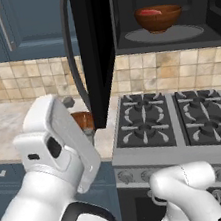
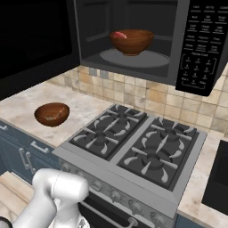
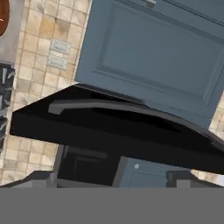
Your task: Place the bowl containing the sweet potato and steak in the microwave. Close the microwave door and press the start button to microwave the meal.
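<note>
The bowl (image 1: 159, 19) already sits inside the microwave (image 2: 133, 40) on its round plate, with the steak (image 1: 149, 12) showing pink-red over the rim; the sweet potato can't be made out from here. So the step in hand, by my reading, is shutting the microwave door (image 1: 96, 54), which stands swung wide open, edge-on toward the base in the left base view.

In the hand view the door lies straight ahead of the tool (image 3: 112, 178) and close, a dark slab across the middle of the frame. Its handle (image 3: 131, 109) runs crosswise to the tool's line of sight, a long curved bar from one side of the frame to the other (the camera is rolled, so this says nothing of the room's vertical). The tool's two tips (image 3: 41, 178) rise well apart at the bottom with nothing between them, so it stands open and empty.

The coming move turns on that relation: the door face is ahead, so a push along the tool's own axis should swing it shut

A second wooden bowl (image 2: 52, 114) rests on the bench left of the stove (image 2: 138, 142), apart from all this
</note>
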### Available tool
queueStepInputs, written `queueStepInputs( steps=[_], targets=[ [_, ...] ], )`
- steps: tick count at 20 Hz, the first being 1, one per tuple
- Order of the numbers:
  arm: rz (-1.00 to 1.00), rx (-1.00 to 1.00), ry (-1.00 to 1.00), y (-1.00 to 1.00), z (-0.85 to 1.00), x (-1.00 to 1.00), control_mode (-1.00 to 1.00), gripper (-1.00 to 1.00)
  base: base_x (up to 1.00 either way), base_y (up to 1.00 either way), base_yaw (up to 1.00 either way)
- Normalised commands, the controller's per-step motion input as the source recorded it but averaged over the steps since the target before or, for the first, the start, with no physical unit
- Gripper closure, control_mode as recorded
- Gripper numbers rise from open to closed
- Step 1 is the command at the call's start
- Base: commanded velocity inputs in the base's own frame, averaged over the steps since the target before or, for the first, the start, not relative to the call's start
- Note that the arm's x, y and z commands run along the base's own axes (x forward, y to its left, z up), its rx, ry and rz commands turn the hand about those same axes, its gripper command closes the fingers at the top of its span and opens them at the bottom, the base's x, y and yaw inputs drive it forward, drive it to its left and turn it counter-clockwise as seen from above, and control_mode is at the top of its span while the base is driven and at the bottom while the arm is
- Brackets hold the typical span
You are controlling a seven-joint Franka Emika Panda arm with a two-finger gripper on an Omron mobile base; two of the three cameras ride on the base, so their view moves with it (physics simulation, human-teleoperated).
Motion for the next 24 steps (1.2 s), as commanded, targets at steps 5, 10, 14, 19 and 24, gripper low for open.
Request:
queueStepInputs(
  steps=[5,10,14,19,24],
  targets=[
    [-0.1,-0.01,0.0,0.32,0.0,0.4,-1.0,-1.0,0.0,0.0,0.0],
    [-0.11,0.0,0.02,0.19,0.0,0.54,-1.0,-1.0,0.0,0.0,0.0],
    [-0.12,0.0,0.01,0.17,0.0,0.53,-1.0,-1.0,0.0,0.0,0.0],
    [-0.13,0.0,0.0,0.12,0.0,0.51,-1.0,-1.0,0.0,0.0,0.0],
    [-0.13,0.0,0.0,0.03,0.0,0.51,-1.0,-1.0,0.0,0.0,0.0]
  ],
)
